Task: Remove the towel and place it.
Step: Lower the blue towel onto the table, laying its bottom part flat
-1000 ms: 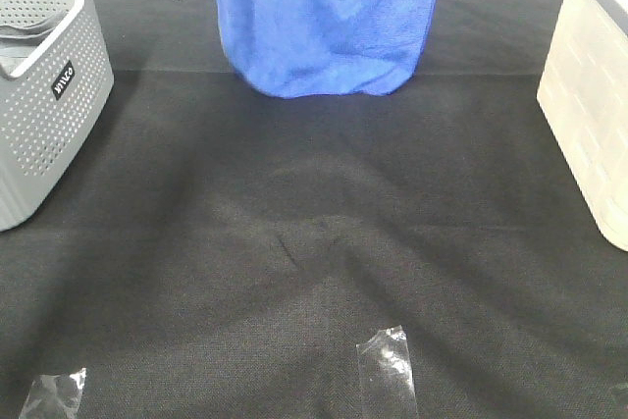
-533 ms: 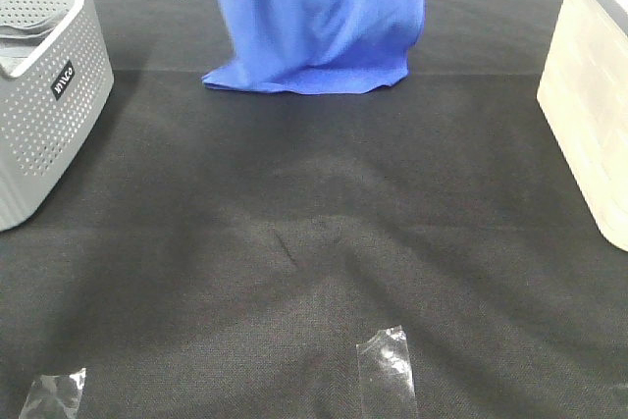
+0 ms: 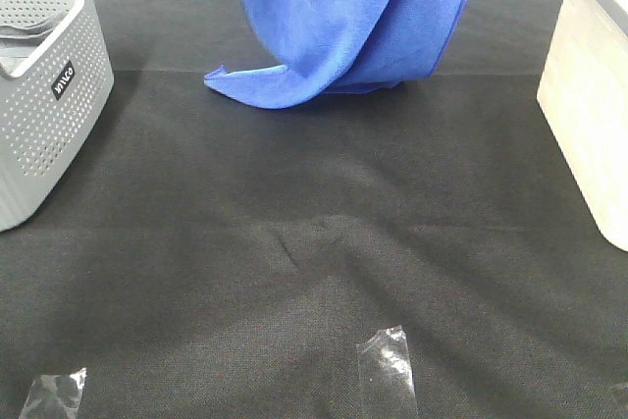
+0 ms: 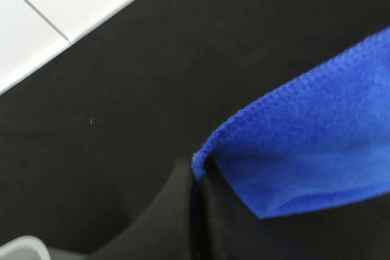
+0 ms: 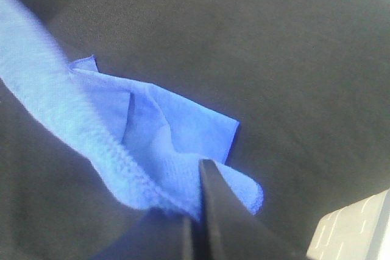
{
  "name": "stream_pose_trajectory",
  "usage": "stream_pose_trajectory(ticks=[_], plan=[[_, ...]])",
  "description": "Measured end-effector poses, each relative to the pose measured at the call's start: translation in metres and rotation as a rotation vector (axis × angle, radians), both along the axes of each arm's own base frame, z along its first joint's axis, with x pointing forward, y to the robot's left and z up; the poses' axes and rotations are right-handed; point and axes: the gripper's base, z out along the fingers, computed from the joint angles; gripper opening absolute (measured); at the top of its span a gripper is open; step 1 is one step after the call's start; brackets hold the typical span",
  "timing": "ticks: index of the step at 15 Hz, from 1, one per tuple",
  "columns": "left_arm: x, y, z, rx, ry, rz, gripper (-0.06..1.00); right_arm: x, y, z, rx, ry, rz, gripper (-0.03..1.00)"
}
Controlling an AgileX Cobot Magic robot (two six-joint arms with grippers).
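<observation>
Blue towel [image 3: 343, 26] hangs as a loose sheet over the far middle of the black counter [image 3: 314, 242]. Its lower fold appears to rest on the cloth surface, between the grey basket [image 3: 39, 85] and the beige box [image 3: 589, 115] and well apart from both. The left pincer [image 4: 196, 176] is clenched on one upper corner, and the right pincer [image 5: 194, 212] is clenched on the opposite edge. To lay the towel well, both arms should probably descend at an equal pace with the held hem taut, so the trailing fold spreads flat rather than bunching. Release is best made only once the hem lies on the counter.
</observation>
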Motion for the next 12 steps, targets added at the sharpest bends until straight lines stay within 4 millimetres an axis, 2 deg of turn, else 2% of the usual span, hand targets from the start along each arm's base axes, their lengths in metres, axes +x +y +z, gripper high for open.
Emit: stream_pose_trajectory(ticks=[4, 7, 10, 12], plan=[[-0.014, 0.004, 0.017, -0.079, 0.024, 0.021, 0.00, -0.014, 0.000, 0.002, 0.060, 0.044, -0.017, 0.00], [-0.030, 0.006, 0.032, -0.168, 0.069, 0.033, 0.00, -0.036, -0.004, -0.001, 0.059, 0.098, -0.016, 0.00], [-0.048, 0.011, 0.015, -0.141, 0.231, 0.030, 0.00, -0.064, -0.010, 0.002, 0.063, 0.124, -0.014, 0.00], [-0.072, 0.020, 0.010, -0.118, 0.313, 0.031, 0.00, -0.083, -0.012, 0.002, 0.081, 0.148, -0.009, 0.00]])
